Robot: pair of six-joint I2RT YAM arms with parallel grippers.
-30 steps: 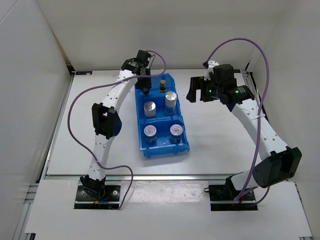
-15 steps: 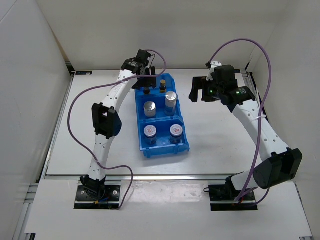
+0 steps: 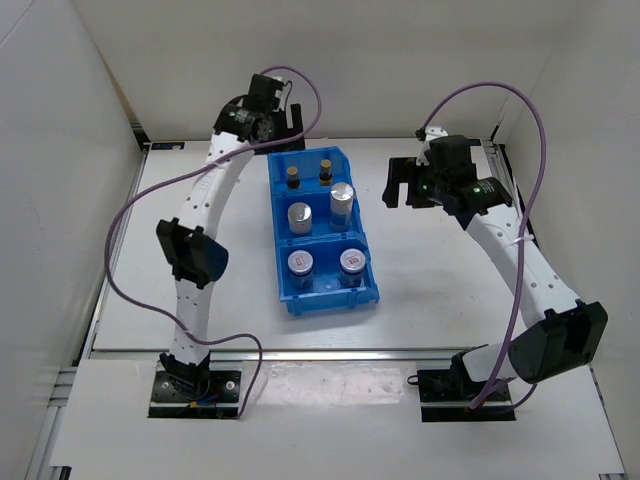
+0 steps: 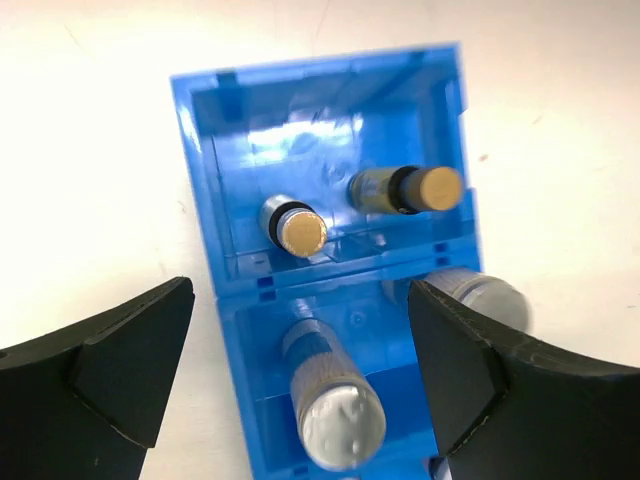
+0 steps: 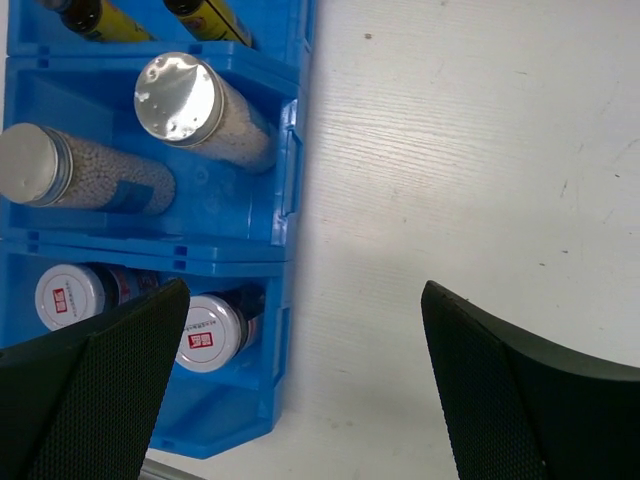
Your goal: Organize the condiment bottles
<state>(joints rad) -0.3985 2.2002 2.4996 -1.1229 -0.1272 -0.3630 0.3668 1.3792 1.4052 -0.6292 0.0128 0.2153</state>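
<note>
All six condiment bottles stand in the blue bin [image 3: 330, 297]. Two brown gold-capped bottles [image 3: 293, 175] [image 3: 325, 170] fill the far compartment. Two silver-lidded cylinders [image 3: 300, 216] [image 3: 342, 197] take the middle one, and two squat jars [image 3: 301, 263] [image 3: 351, 261] the near one. My left gripper [image 3: 288, 122] hangs open above the bin's far end, holding nothing. In its wrist view the left gripper [image 4: 300, 300] looks down on the gold caps [image 4: 303, 232] [image 4: 440, 187]. My right gripper [image 3: 400, 182] is open over bare table to the right of the bin.
In the right wrist view the right gripper [image 5: 305, 300] hangs beside the bin's right wall [image 5: 290, 150]. White enclosure walls stand at the left, back and right of the table [image 3: 450, 280]. A metal rail [image 3: 300, 352] runs along its near edge.
My left gripper opened, let go of the left brown bottle in the far compartment, and rose back toward the rear wall. The right arm barely shifted.
</note>
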